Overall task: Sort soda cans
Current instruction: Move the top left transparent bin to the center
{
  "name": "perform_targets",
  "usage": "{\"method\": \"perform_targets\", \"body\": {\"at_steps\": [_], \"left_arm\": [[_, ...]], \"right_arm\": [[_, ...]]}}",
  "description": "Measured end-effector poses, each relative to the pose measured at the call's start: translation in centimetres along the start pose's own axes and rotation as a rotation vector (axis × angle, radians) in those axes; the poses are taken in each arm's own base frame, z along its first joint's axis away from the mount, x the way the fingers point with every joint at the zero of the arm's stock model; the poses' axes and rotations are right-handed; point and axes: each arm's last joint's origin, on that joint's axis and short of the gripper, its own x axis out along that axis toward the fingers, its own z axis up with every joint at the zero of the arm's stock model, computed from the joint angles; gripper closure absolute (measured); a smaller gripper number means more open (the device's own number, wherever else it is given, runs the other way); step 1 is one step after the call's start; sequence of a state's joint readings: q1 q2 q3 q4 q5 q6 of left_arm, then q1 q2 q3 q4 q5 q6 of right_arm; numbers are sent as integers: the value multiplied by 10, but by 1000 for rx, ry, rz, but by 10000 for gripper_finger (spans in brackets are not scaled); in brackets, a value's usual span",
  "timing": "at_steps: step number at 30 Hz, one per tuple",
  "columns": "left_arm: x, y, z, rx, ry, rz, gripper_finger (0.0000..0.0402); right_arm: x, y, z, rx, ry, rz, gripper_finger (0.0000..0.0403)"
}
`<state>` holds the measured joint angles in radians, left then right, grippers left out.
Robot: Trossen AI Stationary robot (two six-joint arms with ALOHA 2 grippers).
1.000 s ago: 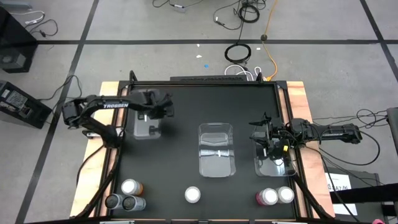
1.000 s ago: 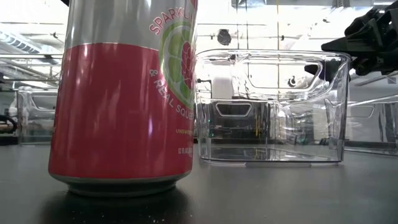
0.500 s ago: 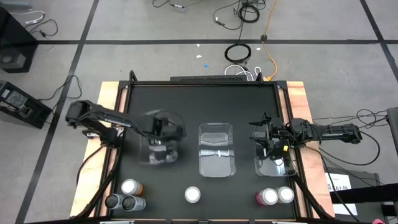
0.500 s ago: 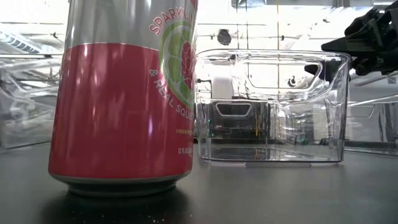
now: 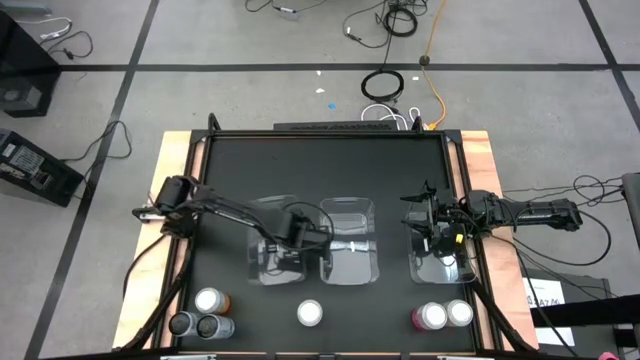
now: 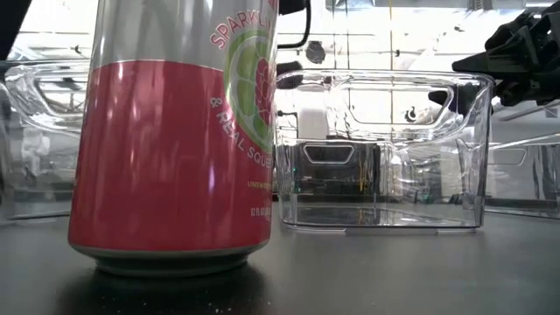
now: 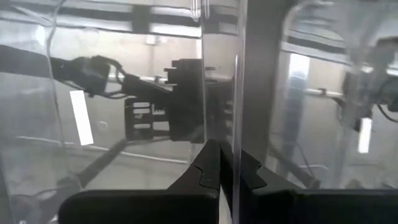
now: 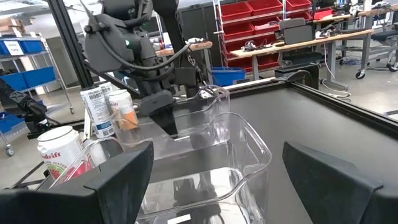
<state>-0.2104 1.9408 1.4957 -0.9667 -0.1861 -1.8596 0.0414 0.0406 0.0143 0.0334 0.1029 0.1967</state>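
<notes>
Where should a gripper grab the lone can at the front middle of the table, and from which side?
Grip the lone can across its round body just under the top, coming straight down. It stands upright with open table all around, so no neighbour crowds the fingers.

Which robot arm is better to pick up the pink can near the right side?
Probably the right arm. The right claw is open, empty, over the right bin near the pink can. The left claw is pinching the left bin by its wall.

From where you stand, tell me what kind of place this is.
Probably a robotics lab or workshop: red parts bins on shelving, workbenches on casters, and loose cables across the tiled floor around the table.
</notes>
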Motion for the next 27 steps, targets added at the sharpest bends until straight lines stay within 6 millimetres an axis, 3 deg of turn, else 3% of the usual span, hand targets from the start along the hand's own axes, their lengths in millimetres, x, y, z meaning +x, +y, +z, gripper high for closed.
{"method": "perform_targets", "body": {"at_steps": [12, 19, 27], "left_arm": [[-4, -3, 1, 50, -15, -8, 395], [-4, -4, 1, 45, -12, -23, 354], [-4, -6, 1, 51, -15, -40, 347]], "right_arm": [[0, 0, 0, 0, 0, -1, 53], [0, 0, 0, 0, 0, 0, 53], [0, 0, 0, 0, 0, 0, 53]]}}
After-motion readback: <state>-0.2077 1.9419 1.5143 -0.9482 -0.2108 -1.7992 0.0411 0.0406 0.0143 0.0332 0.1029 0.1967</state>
